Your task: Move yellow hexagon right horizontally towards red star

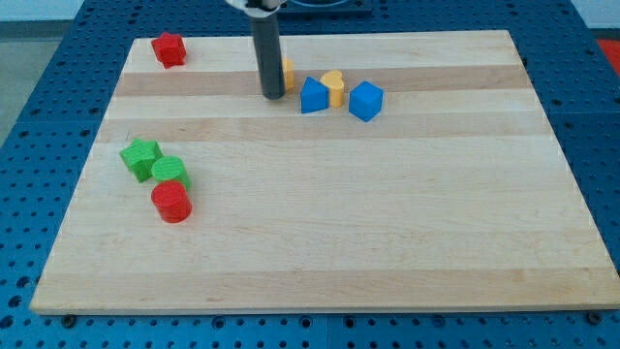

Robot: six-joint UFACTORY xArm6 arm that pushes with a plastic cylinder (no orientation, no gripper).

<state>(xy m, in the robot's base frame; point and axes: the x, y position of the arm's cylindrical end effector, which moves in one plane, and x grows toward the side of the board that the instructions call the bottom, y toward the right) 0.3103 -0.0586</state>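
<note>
My tip (272,96) rests on the board near the view's top centre. A yellow hexagon (287,72) is partly hidden just behind and to the right of the rod, touching or nearly touching it. The red star (169,49) sits at the top left corner of the board, well to the left of the tip. A blue triangular block (312,96), a yellow heart-shaped block (334,88) and a blue cube (365,101) stand in a row just right of the tip.
A green star (141,157), a green cylinder (169,172) and a red cylinder (172,202) cluster at the view's left. The wooden board (339,242) lies on a blue perforated table (29,145).
</note>
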